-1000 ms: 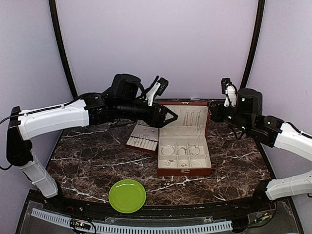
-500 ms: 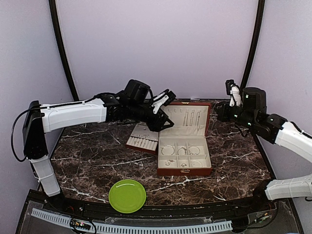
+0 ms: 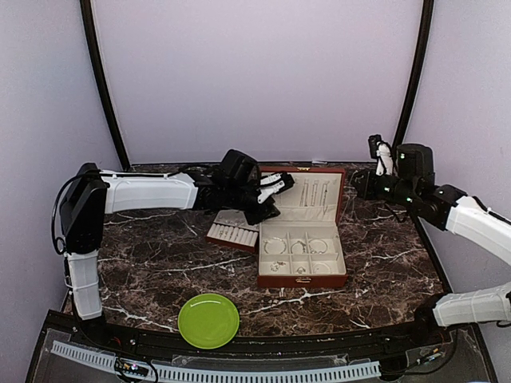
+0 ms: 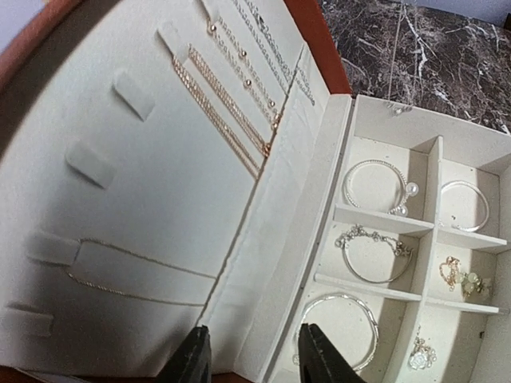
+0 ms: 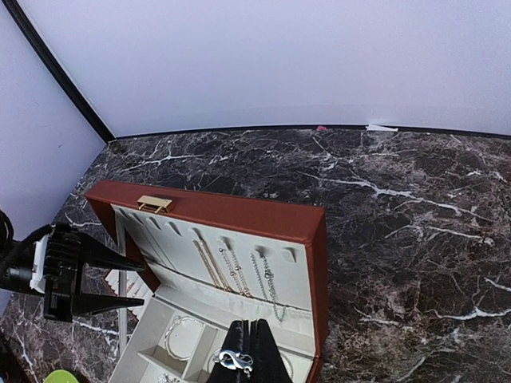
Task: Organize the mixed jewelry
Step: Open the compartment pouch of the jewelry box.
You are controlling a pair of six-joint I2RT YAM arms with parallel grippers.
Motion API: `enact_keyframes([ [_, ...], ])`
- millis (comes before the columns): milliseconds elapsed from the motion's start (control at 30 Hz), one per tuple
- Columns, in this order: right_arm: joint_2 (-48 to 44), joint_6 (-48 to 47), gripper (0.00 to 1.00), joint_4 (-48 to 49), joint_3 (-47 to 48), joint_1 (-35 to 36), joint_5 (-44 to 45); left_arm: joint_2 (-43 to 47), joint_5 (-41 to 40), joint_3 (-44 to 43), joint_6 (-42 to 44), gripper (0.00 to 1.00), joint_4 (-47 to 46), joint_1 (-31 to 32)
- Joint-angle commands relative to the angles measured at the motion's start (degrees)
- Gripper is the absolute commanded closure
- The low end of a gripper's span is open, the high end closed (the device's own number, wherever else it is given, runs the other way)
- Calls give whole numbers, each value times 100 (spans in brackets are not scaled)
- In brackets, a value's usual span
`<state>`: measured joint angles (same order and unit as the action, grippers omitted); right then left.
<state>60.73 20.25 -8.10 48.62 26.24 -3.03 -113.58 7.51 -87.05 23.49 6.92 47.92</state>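
Observation:
The mixed jewelry lies in an open reddish-brown box (image 3: 302, 278). Thin chains (image 4: 231, 104) hang on the cream lid and silvery bracelets (image 4: 375, 187) sit in the compartments. My left gripper (image 4: 255, 359) is open at the lid's left end. Its fingers straddle the seam between lid and compartments, with nothing gripped. From the right wrist view the left gripper (image 5: 142, 283) points at the box's left edge. My right gripper (image 5: 249, 351) hovers above the box's right side and is shut on a small silvery piece (image 5: 237, 361). From above it (image 3: 357, 185) is by the lid's right edge.
A flat cream-lined tray (image 3: 233, 233) with ring slots leans against the box's left side, under my left arm. A green plate (image 3: 208, 319) sits near the front edge. Dark marble tabletop (image 3: 152, 263) spreads around; a curved black frame and pale walls enclose it.
My left arm has swung down to the lid's left end, and its jaws have narrowed. The right arm shifted slightly and stays shut on the silvery piece.

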Motion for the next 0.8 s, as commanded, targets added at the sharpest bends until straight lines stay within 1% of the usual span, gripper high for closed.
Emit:
enact_keyframes([
  [0,171,65,100,256,176,-100,-435,91,-473,-9,535,60,-578,35],
  [133,331,100,100,379,234,-152,-645,64,-618,66,766,60,-674,79],
  [333,513,160,100,491,280,-188,-861,23,-604,149,780,62,-674,123],
  [500,483,179,100,521,249,-203,-895,-110,-682,112,834,63,-602,205],
  [600,468,197,100,550,221,-204,-911,-233,-987,24,887,64,-502,277],
  [767,428,258,100,589,179,-213,-970,-398,-1207,-93,973,64,-370,373],
])
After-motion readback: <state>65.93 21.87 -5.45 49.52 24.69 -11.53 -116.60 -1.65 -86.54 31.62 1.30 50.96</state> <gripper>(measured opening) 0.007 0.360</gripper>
